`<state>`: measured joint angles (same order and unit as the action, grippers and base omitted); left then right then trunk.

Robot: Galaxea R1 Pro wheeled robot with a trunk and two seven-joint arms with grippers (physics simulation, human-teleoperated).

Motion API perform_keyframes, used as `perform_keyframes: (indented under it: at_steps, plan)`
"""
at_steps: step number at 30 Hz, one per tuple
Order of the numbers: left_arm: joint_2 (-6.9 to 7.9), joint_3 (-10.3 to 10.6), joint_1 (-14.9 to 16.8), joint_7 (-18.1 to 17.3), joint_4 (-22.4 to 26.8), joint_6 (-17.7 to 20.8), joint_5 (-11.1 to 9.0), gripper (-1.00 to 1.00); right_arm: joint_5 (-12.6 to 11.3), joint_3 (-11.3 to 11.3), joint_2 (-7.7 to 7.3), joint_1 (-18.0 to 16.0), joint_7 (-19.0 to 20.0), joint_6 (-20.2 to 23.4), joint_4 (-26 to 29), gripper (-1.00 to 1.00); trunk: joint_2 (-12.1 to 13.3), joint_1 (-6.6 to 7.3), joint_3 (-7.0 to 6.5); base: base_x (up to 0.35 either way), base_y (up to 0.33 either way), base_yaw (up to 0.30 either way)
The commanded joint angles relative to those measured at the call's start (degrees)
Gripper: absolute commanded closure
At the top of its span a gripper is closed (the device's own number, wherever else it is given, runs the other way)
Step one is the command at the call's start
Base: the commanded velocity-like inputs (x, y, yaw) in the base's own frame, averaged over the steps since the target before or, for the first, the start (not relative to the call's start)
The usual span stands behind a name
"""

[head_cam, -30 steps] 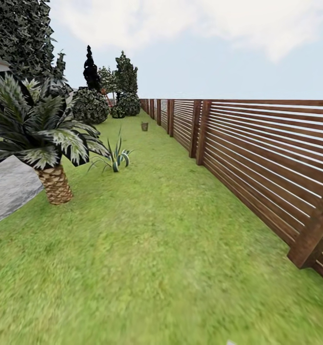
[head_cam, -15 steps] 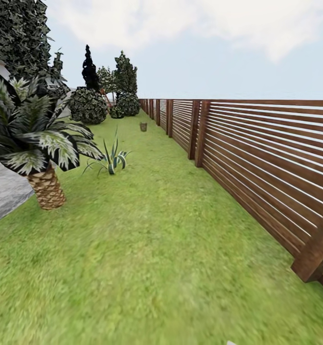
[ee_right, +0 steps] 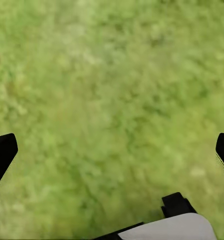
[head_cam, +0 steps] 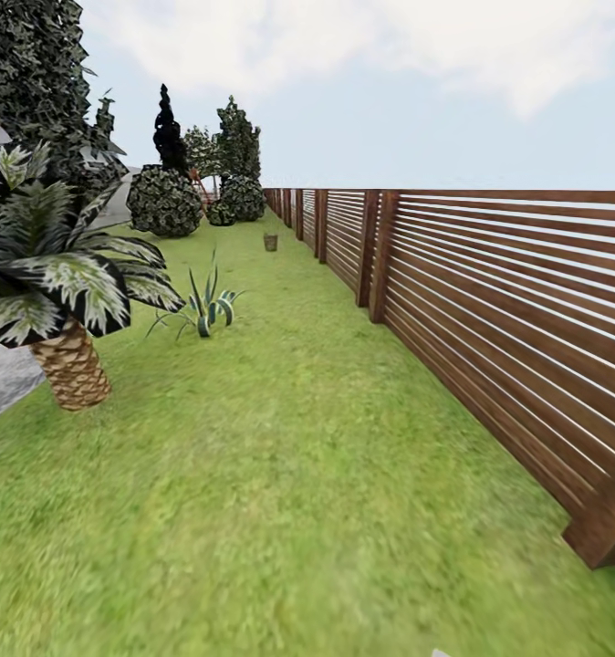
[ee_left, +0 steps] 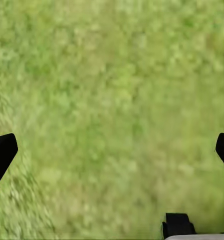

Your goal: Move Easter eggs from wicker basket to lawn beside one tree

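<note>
The wicker basket (head_cam: 270, 242) is a tiny brown shape far down the lawn (head_cam: 289, 438), close to the fence. From this distance the Easter eggs cannot be made out. Speckled-leaf trees (head_cam: 239, 137) stand at the far end of the garden, and a big one (head_cam: 34, 73) rises at the left. In the left wrist view my left gripper (ee_left: 112, 150) is open over bare grass, its dark fingertips (ee_left: 2, 152) wide apart. My right gripper (ee_right: 112, 150) is also open over grass, holding nothing.
A brown slatted fence (head_cam: 490, 301) runs along the right side, with a post (head_cam: 609, 520) close by. A short palm (head_cam: 61, 283) stands near left beside grey paving (head_cam: 2, 379). A spiky plant (head_cam: 205, 310), round shrubs (head_cam: 164, 201) and a black tree (head_cam: 169, 128) lie farther on.
The whole head view has shifted: the palm and spiky plant slid left and nearer, and the fence post moved down and right, so the camera has moved forward along the lawn.
</note>
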<state>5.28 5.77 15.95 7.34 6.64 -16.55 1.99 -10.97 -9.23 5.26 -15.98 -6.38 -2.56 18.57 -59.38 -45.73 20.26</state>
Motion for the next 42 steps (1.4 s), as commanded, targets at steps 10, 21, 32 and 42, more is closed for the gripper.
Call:
perform_keyframes:
  at_steps: [10, 21, 32, 42]
  plan:
    - [0.03, 0.4, 0.0, 0.5, 0.0, -0.1, 0.2, -1.0, -0.6, 0.1, 0.01, 0.0, -0.1, -0.3, 0.0, -1.0, 0.0, -0.04, 0.06, 0.323, -0.108, 0.092]
    - [0.07, 0.4, 0.0, 0.5, 0.0, -0.1, 0.2, -1.0, -0.6, 0.1, 0.03, 0.0, -0.1, -0.3, 0.0, -1.0, 0.0, -0.04, 0.06, 0.323, -0.015, 0.066]
    - [0.07, 0.5, 0.0, 0.5, 0.0, -0.1, 0.2, -1.0, -0.6, 0.1, 0.01, 0.0, -0.1, -0.3, 0.0, -1.0, 0.0, -0.04, 0.06, 0.323, 0.0, 0.131]
    - [0.04, 0.5, 0.0, 0.5, 0.0, -0.1, 0.2, -1.0, -0.6, 0.1, 0.01, -0.1, -0.1, -0.3, 0.0, -1.0, 0.0, -0.04, 0.06, 0.323, -0.005, 0.016]
